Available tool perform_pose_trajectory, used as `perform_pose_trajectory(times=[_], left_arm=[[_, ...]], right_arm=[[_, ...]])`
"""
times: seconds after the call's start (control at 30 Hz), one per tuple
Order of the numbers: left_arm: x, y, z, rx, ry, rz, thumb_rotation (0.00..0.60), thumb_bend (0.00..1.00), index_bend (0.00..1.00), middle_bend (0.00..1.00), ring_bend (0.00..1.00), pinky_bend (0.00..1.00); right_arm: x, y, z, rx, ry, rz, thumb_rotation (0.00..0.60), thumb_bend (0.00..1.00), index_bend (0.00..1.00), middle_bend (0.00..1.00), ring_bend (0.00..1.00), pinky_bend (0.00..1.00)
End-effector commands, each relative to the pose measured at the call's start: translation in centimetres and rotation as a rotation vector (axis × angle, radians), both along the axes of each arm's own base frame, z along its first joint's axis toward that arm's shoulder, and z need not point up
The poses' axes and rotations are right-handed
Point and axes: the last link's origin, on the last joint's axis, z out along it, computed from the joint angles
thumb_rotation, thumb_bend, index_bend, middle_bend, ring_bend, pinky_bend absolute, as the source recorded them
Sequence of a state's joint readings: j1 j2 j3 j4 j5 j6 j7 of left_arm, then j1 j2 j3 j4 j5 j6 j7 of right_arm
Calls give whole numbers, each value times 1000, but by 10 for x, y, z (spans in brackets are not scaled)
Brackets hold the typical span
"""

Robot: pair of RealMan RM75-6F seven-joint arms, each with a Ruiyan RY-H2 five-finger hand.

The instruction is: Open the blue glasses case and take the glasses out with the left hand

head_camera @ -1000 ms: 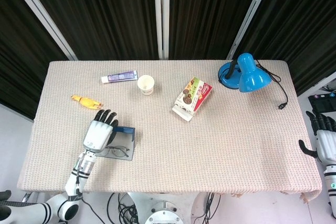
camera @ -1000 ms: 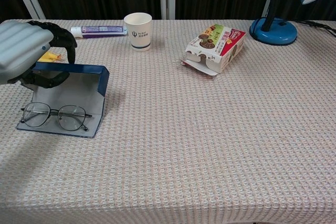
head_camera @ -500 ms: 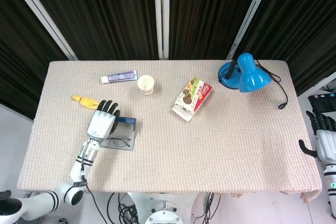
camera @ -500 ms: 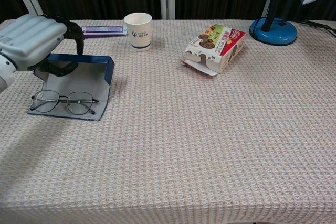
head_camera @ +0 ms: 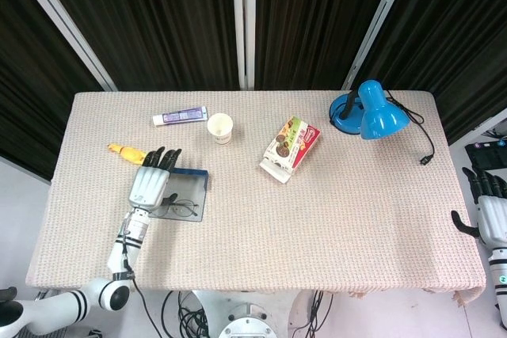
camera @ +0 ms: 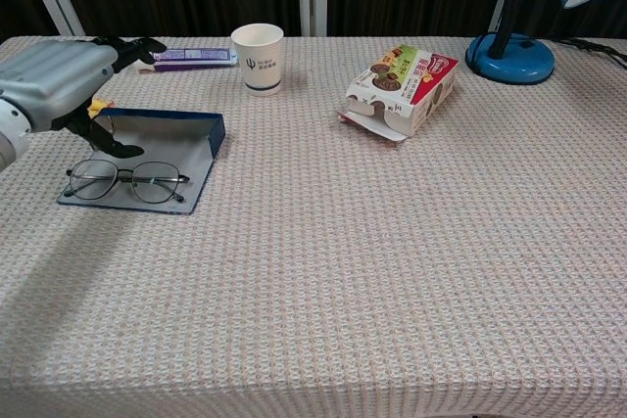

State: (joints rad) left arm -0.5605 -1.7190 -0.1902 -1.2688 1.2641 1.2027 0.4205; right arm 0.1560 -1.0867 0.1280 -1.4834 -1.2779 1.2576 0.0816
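Over at the table's right edge, the right hand [head_camera: 491, 213] is showing only partly, cut off by the frame, so I cannot tell how its fingers are lying. Toward the left side, the blue glasses case [camera: 147, 159] is lying open with the glasses [camera: 127, 181] resting inside, while the left hand [camera: 54, 80] is hovering over its left end, fingers spread and holding nothing, hiding part of the lid.

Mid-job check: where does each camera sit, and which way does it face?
Head view: high above the near edge, looking down on the whole table; shows left hand and right hand.
Chest view: low at the near edge, looking across; shows only the left hand.
Both show the blue glasses case, open, and the glasses.
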Motion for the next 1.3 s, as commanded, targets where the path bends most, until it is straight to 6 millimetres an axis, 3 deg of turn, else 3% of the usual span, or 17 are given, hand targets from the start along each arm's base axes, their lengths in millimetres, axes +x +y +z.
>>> perform_pose_trajectory(times=[0.03,0.2,0.4,0.77,1.3], left_arm=[[2,-12,12,7,-39,21,600,134,136,109,47,148],[7,-41,23,-25,-58,18,600,194,247,110,46,149],[-1,-63,19,-82,-52,74,600,200,285,113,46,148],[-15,-59,-2,-101,-34,121,600,244,353,124,46,147],[-20,-50,-10,-122,-18,127,600,348,383,128,46,147]], right_arm=[[1,0,1,-5,1,3,600,306,0,0,0,0],[2,0,2,-7,-3,7,600,306,0,0,0,0],[4,0,-1,5,-8,14,600,306,0,0,0,0],[5,0,1,0,-13,20,600,303,0,0,0,0],[4,-2,2,0,-7,16,600,304,0,0,0,0]])
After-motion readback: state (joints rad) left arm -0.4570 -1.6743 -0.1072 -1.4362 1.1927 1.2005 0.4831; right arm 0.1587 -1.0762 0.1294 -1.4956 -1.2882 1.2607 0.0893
